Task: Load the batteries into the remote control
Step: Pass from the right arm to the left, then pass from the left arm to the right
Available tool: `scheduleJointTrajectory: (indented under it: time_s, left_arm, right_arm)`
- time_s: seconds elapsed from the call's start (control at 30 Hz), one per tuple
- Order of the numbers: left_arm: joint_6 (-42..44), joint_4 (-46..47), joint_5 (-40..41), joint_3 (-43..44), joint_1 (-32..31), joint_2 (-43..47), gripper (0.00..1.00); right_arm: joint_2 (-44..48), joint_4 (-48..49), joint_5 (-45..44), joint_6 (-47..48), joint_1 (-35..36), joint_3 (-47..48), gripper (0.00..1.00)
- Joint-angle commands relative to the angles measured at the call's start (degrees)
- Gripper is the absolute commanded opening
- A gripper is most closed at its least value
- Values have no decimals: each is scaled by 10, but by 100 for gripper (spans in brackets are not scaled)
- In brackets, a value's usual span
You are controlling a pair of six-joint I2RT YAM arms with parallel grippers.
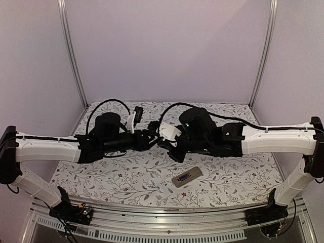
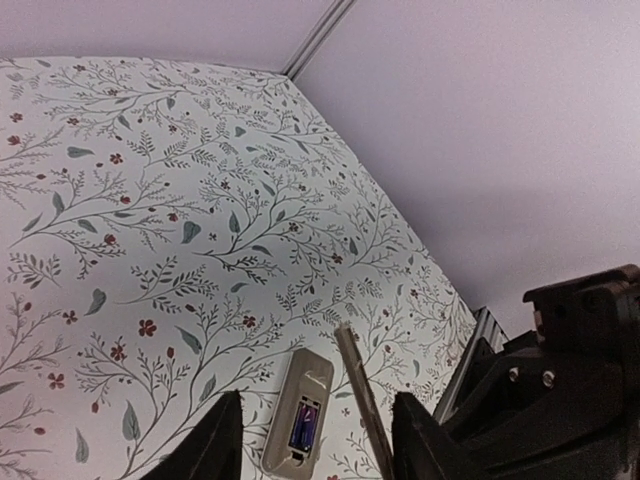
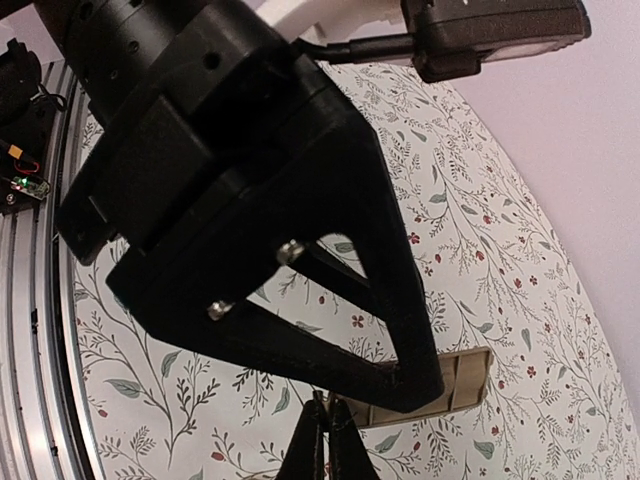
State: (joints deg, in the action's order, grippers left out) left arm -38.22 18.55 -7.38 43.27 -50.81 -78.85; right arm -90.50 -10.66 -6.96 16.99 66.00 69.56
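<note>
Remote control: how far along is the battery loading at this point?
Looks done: the remote control lies back-up on the cloth, its open bay holding something dark blue, likely the batteries. In hand: a thin tan cover is aloft between the fingers of the open left pincer, seemingly pinched by the shut right pincer. Remaining: fitting the cover on.

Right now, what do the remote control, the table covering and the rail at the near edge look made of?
Remote control: likely moulded plastic, matte grey-tan back, crisp edges around its open recess.
Table covering: thin floral-printed sheet lying flat, matte; vinyl, paper or cloth, can't tell.
Rail: metal, likely aluminium, silvery sheen and long straight grooves.
</note>
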Motion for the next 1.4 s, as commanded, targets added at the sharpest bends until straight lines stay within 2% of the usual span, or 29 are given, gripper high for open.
scheduleJointTrajectory:
  time_s: [0.0,0.17,0.27,0.53,0.63,0.7,0.77,0.87,0.93,1.03,1.1,1.2,1.3,1.37]
  left_arm:
    - [-4,-10,-20,9,6,-6,44]
    - [-4,1,-52,12,6,-17,20]
    - [-5,9,-71,13,7,-25,0]
    - [8,12,-67,3,12,-11,0]
    - [40,-6,-43,9,13,-4,0]
    - [84,-28,-5,12,13,6,0]
    - [150,-40,44,10,10,20,0]
    - [275,-45,147,5,-6,42,0]
    - [366,-28,214,-3,-35,51,0]
    - [504,39,342,-27,-101,48,0]
    - [596,120,419,-53,-141,37,0]
    - [757,288,484,-114,-193,8,0]
    - [935,496,502,-158,-220,-43,0]
    - [1094,685,505,-171,-233,-102,0]
  right_arm:
    - [-5,11,-15,6,4,-3,0]
    - [-10,11,-16,9,4,-1,0]
    - [-11,12,-16,9,4,0,0]
    - [3,9,-25,4,4,-10,2]
    - [11,-4,-12,-10,4,-4,29]
    - [23,-11,3,-28,1,0,36]
    - [50,-20,50,-62,-17,0,43]
    - [93,-37,185,-133,-91,-4,56]
    - [102,-52,245,-225,-144,-4,57]
    - [92,-72,259,-328,-181,5,58]
    - [82,-71,281,-399,-185,16,60]
    - [68,-64,305,-456,-185,26,62]
    - [66,-61,318,-488,-185,27,59]
    - [68,-59,320,-494,-184,19,59]
